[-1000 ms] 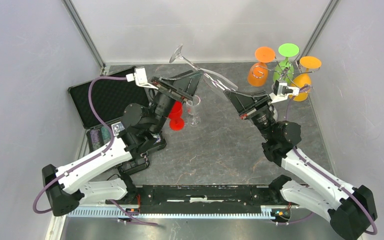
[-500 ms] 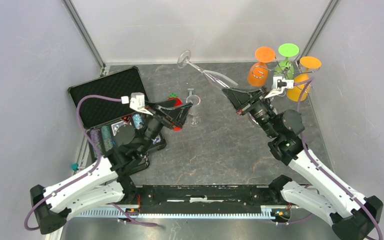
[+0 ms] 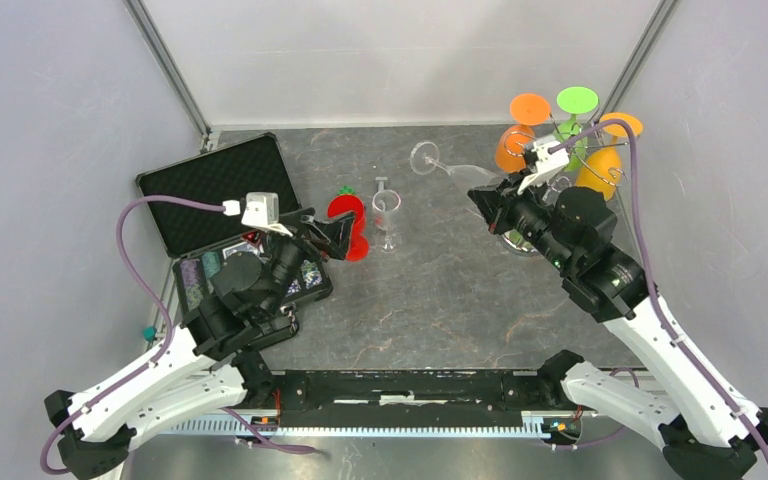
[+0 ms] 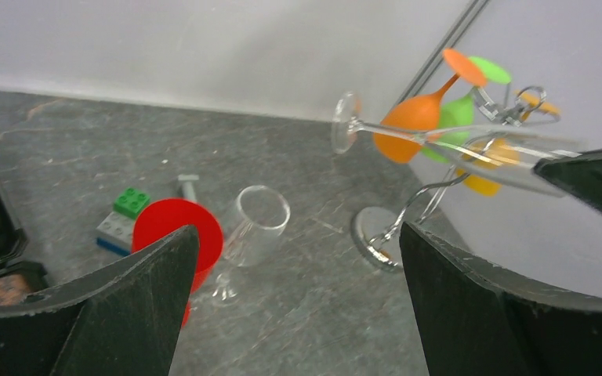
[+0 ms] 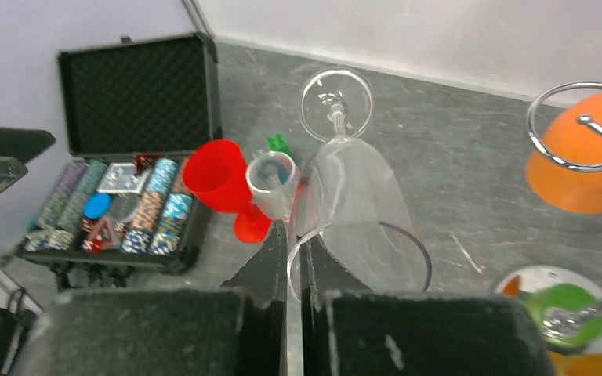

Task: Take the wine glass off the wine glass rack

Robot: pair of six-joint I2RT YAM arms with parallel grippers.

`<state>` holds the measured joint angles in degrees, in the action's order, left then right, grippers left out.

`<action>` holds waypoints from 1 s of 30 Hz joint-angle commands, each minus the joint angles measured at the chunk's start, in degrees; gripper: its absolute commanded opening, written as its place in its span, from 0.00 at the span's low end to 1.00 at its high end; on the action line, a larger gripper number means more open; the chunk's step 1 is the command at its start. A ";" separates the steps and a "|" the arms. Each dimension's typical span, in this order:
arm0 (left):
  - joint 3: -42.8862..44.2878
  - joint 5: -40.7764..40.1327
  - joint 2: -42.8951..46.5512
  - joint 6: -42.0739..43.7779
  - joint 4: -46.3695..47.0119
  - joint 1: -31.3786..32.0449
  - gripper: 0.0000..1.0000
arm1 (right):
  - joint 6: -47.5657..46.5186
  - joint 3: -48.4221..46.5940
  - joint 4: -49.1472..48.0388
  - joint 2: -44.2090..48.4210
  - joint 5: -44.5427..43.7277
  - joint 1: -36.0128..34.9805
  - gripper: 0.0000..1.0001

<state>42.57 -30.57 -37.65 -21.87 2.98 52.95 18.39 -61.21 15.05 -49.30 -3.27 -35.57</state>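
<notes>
Holding a clear stemmed wine glass [image 5: 353, 188] by the wall of its bowl, my right gripper [image 5: 292, 243] is closed thin on the rim. One finger looks to be inside the bowl and one outside. In the overhead view the glass hangs in the air nearly on its side, just left of the silver wire wine glass rack [image 3: 567, 140] in the upper right of the frame. Its round foot points toward the upper middle. I see no contact between it and the rack's curled arms, which carry orange and green glasses [image 3: 513, 148], so I judge the lift-off done and the carry in hand. The left gripper [image 3: 338, 235] has its jaws wide apart and holds nothing. It sits at centre left, close to a red plastic goblet [image 5: 218, 176], with a second clear glass [image 3: 387, 210] standing just beside that goblet. What the next move calls for, as I read it, is a wrist roll to bring the foot down. After that comes a slow descent onto bare grey stone-patterned table [image 3: 440, 290] in the middle of the frame, well apart from the goblet, the standing glass and the rack's shiny round base [image 4: 375, 235]. I would open the jaws only once the foot sits flat. The pinch on the rim is narrow, so I would turn gently.
</notes>
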 commanded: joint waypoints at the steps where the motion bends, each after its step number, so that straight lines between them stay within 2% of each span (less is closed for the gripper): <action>1: 2.46 -1.78 0.06 3.85 -6.20 -0.21 1.00 | -11.35 -9.10 13.70 -2.02 -1.99 -0.28 0.00; 8: 10.93 -2.44 -3.10 8.89 -17.52 -0.23 1.00 | -17.93 -13.79 24.72 -8.25 -0.33 -1.75 0.00; 15: 10.96 -0.61 -2.52 9.13 -18.83 -0.23 1.00 | -19.22 -17.15 28.71 -16.41 -11.11 -10.57 0.00; 19: 10.61 -0.68 -1.95 9.04 -19.33 -0.21 1.00 | -19.73 -21.04 32.20 -22.75 -14.97 -12.70 0.00; 25: 9.82 0.16 -0.95 8.78 -19.32 -0.21 1.00 | -21.46 -24.80 34.37 -30.21 -12.34 -13.40 0.00; 30: 10.34 0.47 -0.32 8.86 -20.62 -0.21 1.00 | -23.29 -31.69 38.63 -37.63 -10.54 -13.42 0.00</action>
<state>52.14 -30.89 -38.81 -15.29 -17.34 52.95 -2.31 -86.30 51.66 -83.13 -14.48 -48.64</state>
